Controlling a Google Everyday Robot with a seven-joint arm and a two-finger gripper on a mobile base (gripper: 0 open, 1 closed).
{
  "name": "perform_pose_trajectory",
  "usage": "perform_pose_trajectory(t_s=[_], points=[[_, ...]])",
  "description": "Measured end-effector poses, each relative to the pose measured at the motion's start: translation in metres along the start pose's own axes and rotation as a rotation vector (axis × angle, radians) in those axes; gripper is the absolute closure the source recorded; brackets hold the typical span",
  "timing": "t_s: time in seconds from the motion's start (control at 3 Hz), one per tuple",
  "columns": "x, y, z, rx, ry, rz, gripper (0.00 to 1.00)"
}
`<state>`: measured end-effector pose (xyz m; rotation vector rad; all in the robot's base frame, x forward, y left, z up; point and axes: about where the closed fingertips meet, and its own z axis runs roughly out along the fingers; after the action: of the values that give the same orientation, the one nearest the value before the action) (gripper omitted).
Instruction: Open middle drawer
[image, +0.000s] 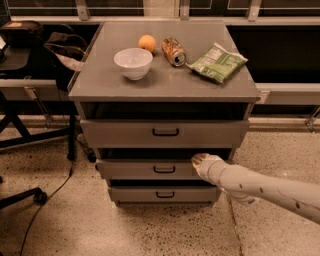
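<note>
My claw (200, 161): at the top right edge of the middle drawer (135, 170); grip, I cannot tell.
Middle drawer: second of three, dark gap above its front.
Room: speckled floor (150, 230) before the cabinet; chair (20, 125) at left.
Counter (100, 85): one bowl (133, 62), one orange (147, 43), one can (173, 51), one snack bag (218, 62).

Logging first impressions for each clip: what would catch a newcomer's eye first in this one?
The pale arm reaches in from the lower right, its pincer at the upper right of the middle drawer front, well to the right of the dark loop handle. Next comes the top of the grey cabinet, carrying a white bowl, an orange, a can on its side and a green snack bag.
</note>
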<state>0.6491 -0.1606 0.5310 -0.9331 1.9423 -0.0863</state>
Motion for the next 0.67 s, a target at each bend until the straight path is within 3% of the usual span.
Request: perform_pose_trajectory(t_s=[0.67], points=[[0.015,-0.011,0.045,0.139,-0.023,0.053,1.0]])
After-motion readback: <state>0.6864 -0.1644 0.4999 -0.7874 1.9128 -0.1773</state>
